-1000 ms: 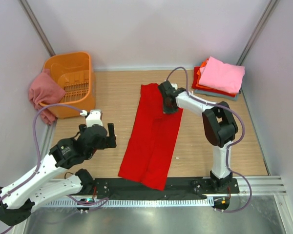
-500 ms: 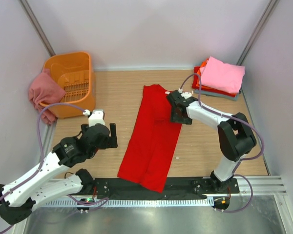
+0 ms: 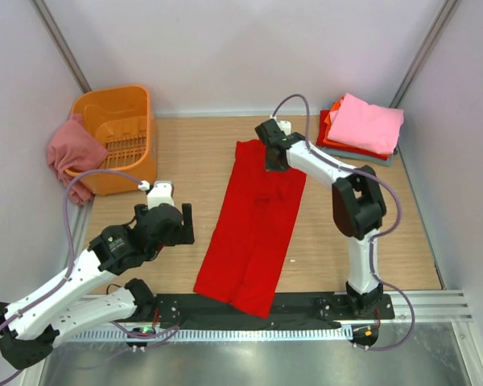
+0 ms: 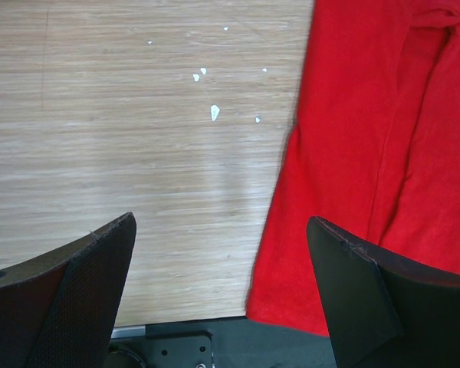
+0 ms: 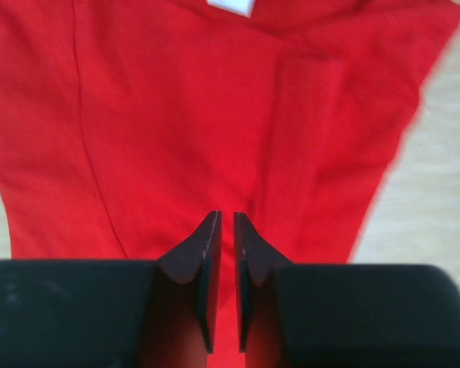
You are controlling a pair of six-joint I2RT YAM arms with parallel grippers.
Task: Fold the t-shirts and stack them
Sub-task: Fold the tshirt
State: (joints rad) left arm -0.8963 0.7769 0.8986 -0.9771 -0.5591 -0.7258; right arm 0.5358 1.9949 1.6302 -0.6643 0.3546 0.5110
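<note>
**One red shirt lying mid-table, right arm working at its collar end**

One bright red t-shirt (image 3: 253,225) is lying in the middle of the table (image 3: 185,161) as a long narrow strip. Its sides are turned inward, its collar is pointing far and its hem is reaching the near edge. That shape suggests the lengthwise folds are done and a crosswise fold is coming.

The right gripper (image 5: 226,218) is hovering low over the far end, just near of the collar label, probably to take that end and carry it toward the hem. Its fingers are drawn almost together with a thin slit between them. Whether any cloth is caught there I cannot tell.

The left gripper (image 4: 221,222) is waiting over bare wood just left of the shirt's near corner. Its jaws are spread wide and holding nothing, likely to pin or lift that end.

At the far right corner, the folded stack (image 3: 364,122) is sitting with a light pink shirt on top, which is likely where the red one is heading.

At the far left, the orange basket (image 3: 137,104) is carrying a dusty rose shirt (image 3: 68,149), draped over its left wall and hanging mostly outside.
</note>
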